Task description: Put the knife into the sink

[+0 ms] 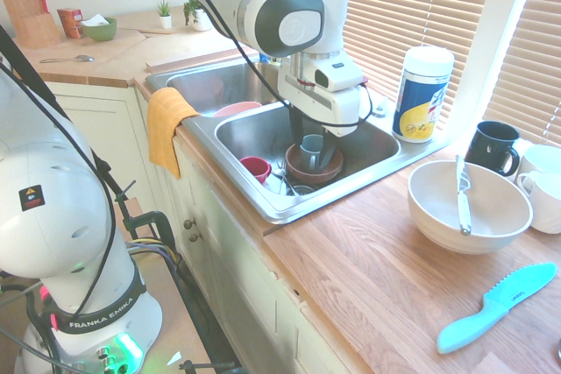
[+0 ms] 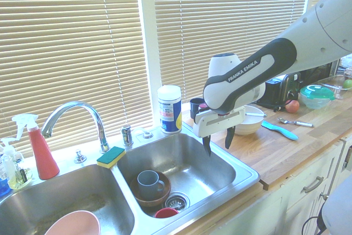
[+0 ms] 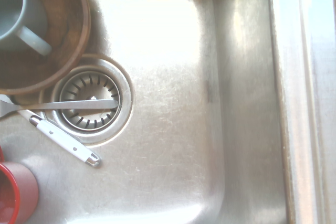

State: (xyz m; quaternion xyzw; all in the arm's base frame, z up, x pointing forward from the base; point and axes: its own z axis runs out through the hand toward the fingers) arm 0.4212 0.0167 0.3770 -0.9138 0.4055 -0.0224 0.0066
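Gripper hangs wide open, empty, over stainless two-basin sink; slim silvery table knife rests in white bowl on tabletop, awaiting pickup.

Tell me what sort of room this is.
A home kitchen, most likely. A two-basin steel sink with a curved chrome tap is set into a wooden worktop, with used dishes in the basins and a white bowl beside it.
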